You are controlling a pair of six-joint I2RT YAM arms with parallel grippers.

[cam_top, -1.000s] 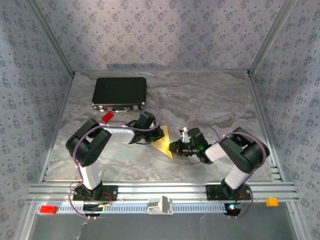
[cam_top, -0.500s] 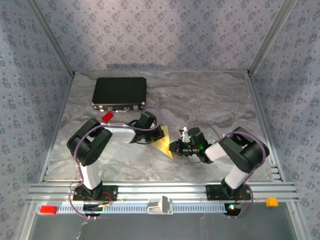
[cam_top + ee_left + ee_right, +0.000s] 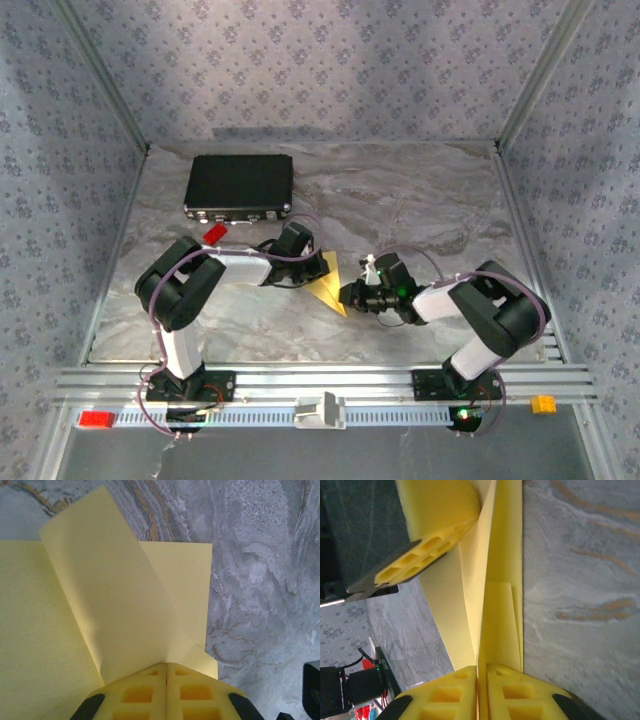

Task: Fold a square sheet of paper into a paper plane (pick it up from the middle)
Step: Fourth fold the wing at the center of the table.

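The pale-yellow sheet of paper (image 3: 328, 290) lies mid-table, partly folded into a pointed triangle. My left gripper (image 3: 310, 268) reaches it from the upper left and is shut on a raised flap of the paper (image 3: 110, 605), its yellow fingertips (image 3: 166, 666) pressed together. From the right, my right gripper (image 3: 346, 296) pinches the paper's folded layers (image 3: 500, 620), and a thin edge runs between its fingertips (image 3: 481, 667). In the right wrist view the left gripper's fingers (image 3: 430, 550) hold the opposite end. The two grippers sit close together, on opposite sides of the paper.
A black rectangular case (image 3: 239, 183) lies at the back left, with a small red brick (image 3: 213, 234) just in front of it. On the near rail sit another red brick (image 3: 96, 419), a white piece (image 3: 320, 410) and a small tan-orange block (image 3: 543, 403).
The right arm's elbow has swung out to the right. Both grippers and the paper stay where they were.
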